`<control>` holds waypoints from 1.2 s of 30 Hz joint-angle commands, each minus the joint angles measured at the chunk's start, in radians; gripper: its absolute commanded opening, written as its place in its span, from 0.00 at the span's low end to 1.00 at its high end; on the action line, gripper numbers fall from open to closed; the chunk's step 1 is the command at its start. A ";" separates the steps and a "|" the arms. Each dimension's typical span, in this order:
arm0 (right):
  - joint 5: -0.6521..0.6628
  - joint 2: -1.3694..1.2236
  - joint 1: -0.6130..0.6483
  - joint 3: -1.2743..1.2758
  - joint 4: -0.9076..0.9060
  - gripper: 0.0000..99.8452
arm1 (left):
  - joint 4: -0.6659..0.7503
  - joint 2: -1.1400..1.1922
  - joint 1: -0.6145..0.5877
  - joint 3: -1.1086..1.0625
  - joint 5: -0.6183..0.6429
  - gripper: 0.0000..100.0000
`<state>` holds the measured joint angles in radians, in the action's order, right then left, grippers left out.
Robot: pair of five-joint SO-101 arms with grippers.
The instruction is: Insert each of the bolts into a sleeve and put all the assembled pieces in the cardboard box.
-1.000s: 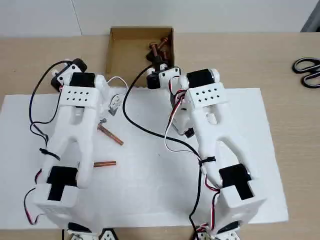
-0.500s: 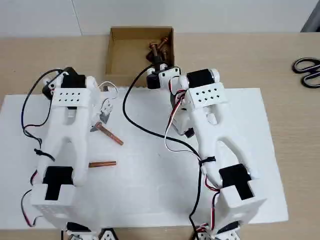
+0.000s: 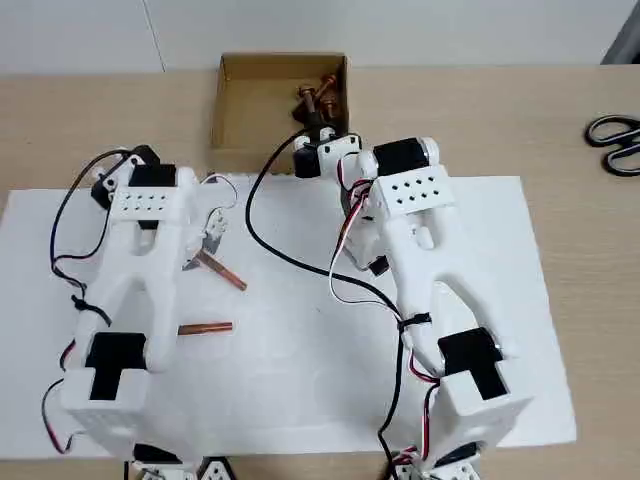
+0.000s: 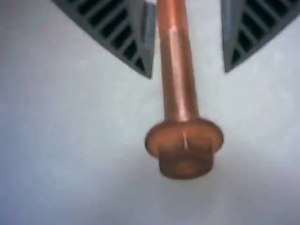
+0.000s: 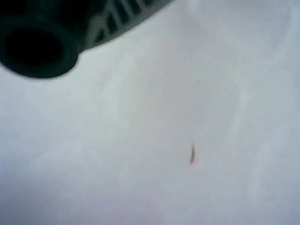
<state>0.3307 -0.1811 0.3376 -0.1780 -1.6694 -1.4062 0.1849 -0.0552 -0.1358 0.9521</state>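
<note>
A copper bolt (image 3: pixel 221 270) lies slantwise on the white paper (image 3: pixel 300 400). In the left wrist view its shank runs between my fingers and its flanged head (image 4: pixel 183 146) points toward the camera. My left gripper (image 3: pixel 206 243) (image 4: pixel 187 68) stands open astride the shank, low over the paper. A second copper bolt (image 3: pixel 205 327) lies nearer the arm bases, apart from the first. The cardboard box (image 3: pixel 262 100) at the back holds assembled copper pieces (image 3: pixel 320 95) in its right corner. My right gripper (image 3: pixel 372 255) hangs over the paper's middle, in front of the box.
Black cables (image 3: pixel 270 235) trail from the right arm across the paper, and my slatted gripper finger shows close in the right wrist view. Scissors (image 3: pixel 615 140) lie at the table's far right edge. Bare paper stretches between the two arms.
My left arm has swung left and its gripper has come down from beside the box's front onto the bolt's upper end. The right arm and both bolts have stayed put.
</note>
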 commanded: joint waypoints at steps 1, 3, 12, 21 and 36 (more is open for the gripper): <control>-0.008 0.061 -0.010 -0.005 -0.002 0.01 | 0.044 -0.003 -0.003 -0.012 -0.008 0.10; -0.008 0.062 -0.010 -0.005 -0.002 0.01 | 0.058 -0.003 -0.003 -0.024 -0.012 0.10; -0.008 0.062 -0.010 -0.005 -0.007 0.01 | 0.138 -0.002 -0.008 -0.064 -0.041 0.10; -0.008 0.062 -0.010 -0.005 -0.008 0.01 | 0.140 0.155 -0.011 -0.059 -0.041 0.10; -0.008 0.064 -0.010 -0.005 -0.008 0.01 | 0.144 0.158 -0.012 -0.035 -0.040 0.01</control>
<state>0.3307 -0.1811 0.3376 -0.1780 -1.6694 -1.2482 0.3184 -0.0537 -0.1834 0.9183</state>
